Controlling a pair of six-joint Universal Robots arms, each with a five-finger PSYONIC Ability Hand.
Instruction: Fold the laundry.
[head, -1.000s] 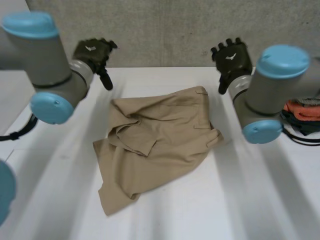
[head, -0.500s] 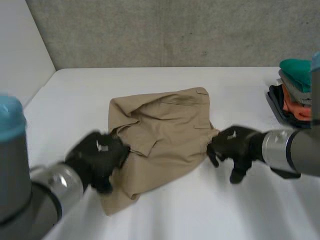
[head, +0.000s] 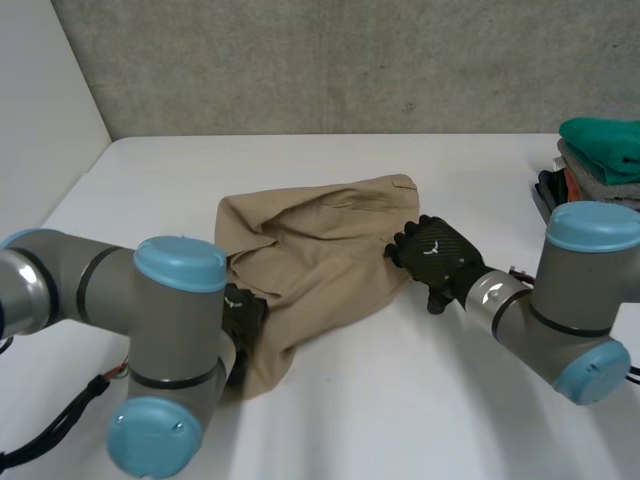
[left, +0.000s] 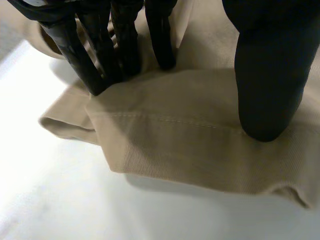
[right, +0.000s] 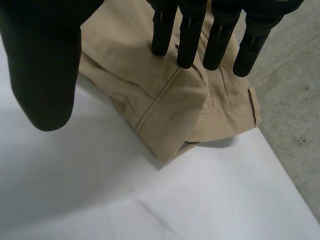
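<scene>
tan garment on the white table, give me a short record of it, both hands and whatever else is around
item: crumpled tan cloth garment, lying on the white table
left: black left hand, open, fingertips and thumb down on the garment's near hemmed edge
right: black right hand, open, straight fingers at the garment's right edge, thumb over bare table
also there: stack of folded clothes, green on top, at the table's right side

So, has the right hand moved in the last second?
Yes. The right hand came down from by the back wall to the cloth's right edge.
</scene>
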